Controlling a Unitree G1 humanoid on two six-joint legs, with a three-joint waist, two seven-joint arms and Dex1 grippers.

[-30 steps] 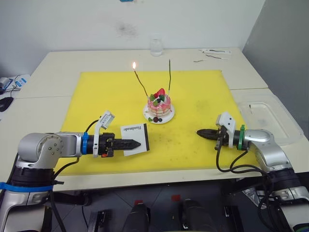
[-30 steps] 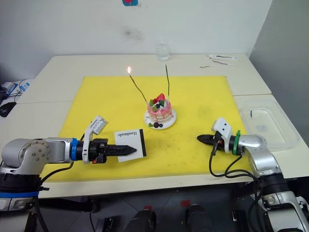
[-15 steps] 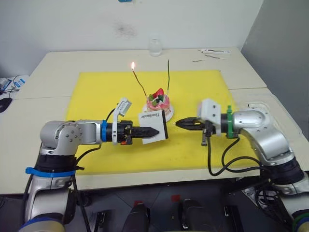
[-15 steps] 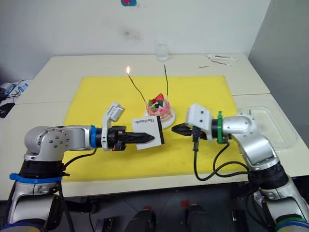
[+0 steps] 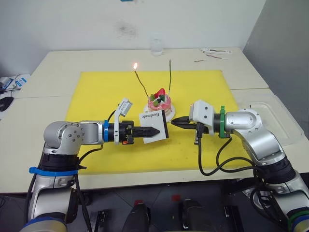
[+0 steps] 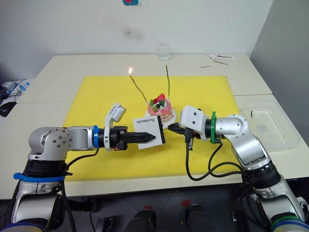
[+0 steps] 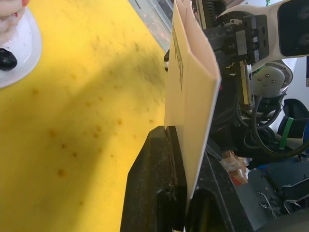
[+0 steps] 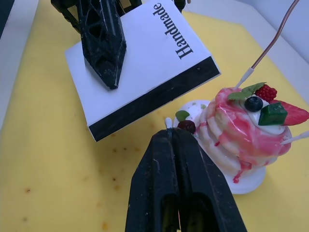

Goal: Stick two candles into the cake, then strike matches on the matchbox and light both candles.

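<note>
The pink cake (image 5: 159, 102) stands on its white plate at the middle of the yellow mat (image 5: 96, 92). Two candles are stuck in it: the left candle (image 5: 141, 83) burns with a small flame, the right candle (image 5: 169, 76) is unlit. My left gripper (image 5: 157, 130) is shut on the white matchbox (image 5: 154, 124), held roughly flat just in front of the cake. My right gripper (image 5: 175, 123) is shut on a match (image 8: 168, 122), whose pale head pokes out of the fingertips close to the matchbox's dark striking side (image 8: 154, 99).
A clear glass (image 5: 156, 47) stands at the back of the table. Small loose items (image 5: 215, 52) lie at the back right. A clear plastic tray (image 5: 270, 116) sits to the right of the mat.
Both arms have swung in from the mat's front edge to the middle. The right gripper with the match has closed to within a finger's width of the matchbox's side.
</note>
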